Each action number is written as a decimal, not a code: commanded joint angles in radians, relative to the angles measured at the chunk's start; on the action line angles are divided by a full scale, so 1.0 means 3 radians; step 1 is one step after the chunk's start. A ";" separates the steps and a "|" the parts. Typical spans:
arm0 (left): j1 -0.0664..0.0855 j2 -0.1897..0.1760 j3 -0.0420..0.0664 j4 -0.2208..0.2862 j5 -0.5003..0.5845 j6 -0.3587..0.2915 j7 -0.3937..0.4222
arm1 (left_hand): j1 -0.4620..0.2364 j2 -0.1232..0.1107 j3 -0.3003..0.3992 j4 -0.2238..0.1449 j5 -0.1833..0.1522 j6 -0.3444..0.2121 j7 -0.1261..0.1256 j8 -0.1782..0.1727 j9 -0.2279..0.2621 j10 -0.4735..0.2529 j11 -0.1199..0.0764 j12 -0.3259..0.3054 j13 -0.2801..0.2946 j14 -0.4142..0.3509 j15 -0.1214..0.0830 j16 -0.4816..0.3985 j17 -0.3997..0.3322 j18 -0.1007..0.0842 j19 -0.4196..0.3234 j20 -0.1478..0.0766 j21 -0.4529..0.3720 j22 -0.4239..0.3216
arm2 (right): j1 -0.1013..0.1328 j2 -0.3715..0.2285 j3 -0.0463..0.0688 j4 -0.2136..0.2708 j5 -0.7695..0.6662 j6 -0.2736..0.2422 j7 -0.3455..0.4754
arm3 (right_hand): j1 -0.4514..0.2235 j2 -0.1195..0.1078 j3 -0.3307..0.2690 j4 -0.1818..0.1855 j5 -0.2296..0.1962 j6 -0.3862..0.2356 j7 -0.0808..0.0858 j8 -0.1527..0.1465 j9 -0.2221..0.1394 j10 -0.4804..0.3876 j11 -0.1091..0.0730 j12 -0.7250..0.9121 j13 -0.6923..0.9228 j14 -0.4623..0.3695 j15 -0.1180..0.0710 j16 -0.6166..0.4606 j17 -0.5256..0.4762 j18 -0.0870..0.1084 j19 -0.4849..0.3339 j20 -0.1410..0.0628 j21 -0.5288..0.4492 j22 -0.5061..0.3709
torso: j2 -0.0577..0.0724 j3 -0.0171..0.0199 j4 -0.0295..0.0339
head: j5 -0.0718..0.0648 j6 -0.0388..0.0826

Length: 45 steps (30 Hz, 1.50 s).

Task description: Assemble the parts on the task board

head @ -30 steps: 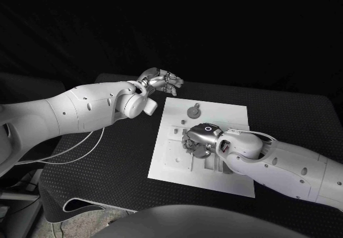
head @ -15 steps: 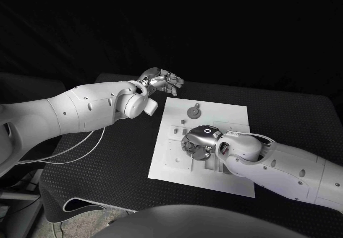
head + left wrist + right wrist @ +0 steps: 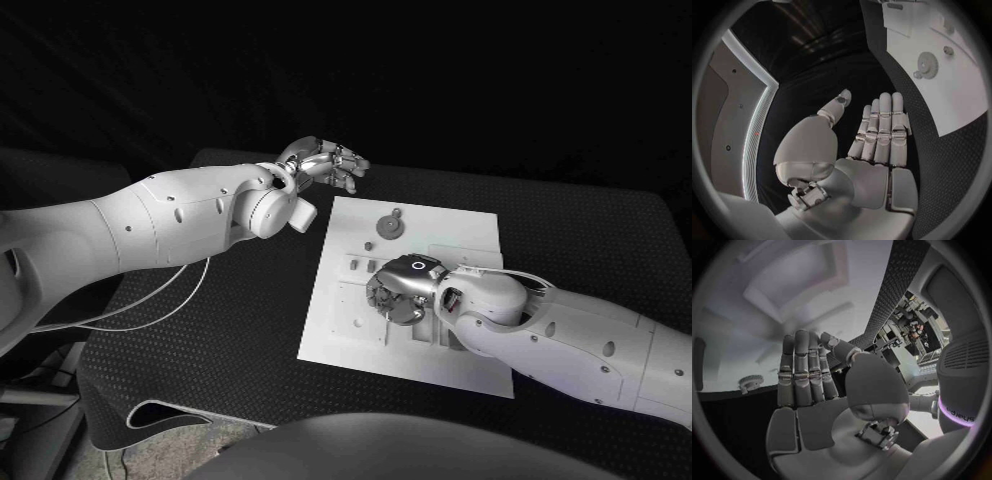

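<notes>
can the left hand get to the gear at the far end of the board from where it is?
Probably yes. The left hand hovers open just off the task board, the gear lies uncovered nearby, and the right hand works nearer the robot.

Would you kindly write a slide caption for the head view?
Right hand low over the white task board; left hand empty, raised past the board's far corner.

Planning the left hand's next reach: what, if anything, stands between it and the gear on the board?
Nothing visible. The left hand hovers open past the task board's far left corner, and the gear lies on the board's far end with bare surface between. The right hand is over the board's middle, nearer the robot.
</notes>
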 commanded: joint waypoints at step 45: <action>0.0006 -0.0036 0.0002 -0.0011 0.0007 0.0041 0.0041 | -0.0019 -0.0004 -0.0024 0.0004 -0.0017 -0.0036 -0.0001 0.0021 -0.0005 -0.0026 0.0005 -0.0011 -0.0005 0.0001 0.0024 -0.0021 0.0014 0.0070 -0.0019 -0.0001 0.0004 -0.0017 | 0.0367 -0.1032 0.0250 0.0372 0.0159 0.0057 -0.0154 | -0.0211 -0.0683 -0.0099 0.0337 0.0007 -0.0589 0.0064 -0.0301 -0.0219 -0.0555 0.0223 -0.0370 -0.0159 -0.0155 0.0160 0.0155 0.0140 0.0044 0.0006 -0.0006 0.0079 0.0187 | -0.0002 0.0008 -0.0023 | -0.0152 0.0148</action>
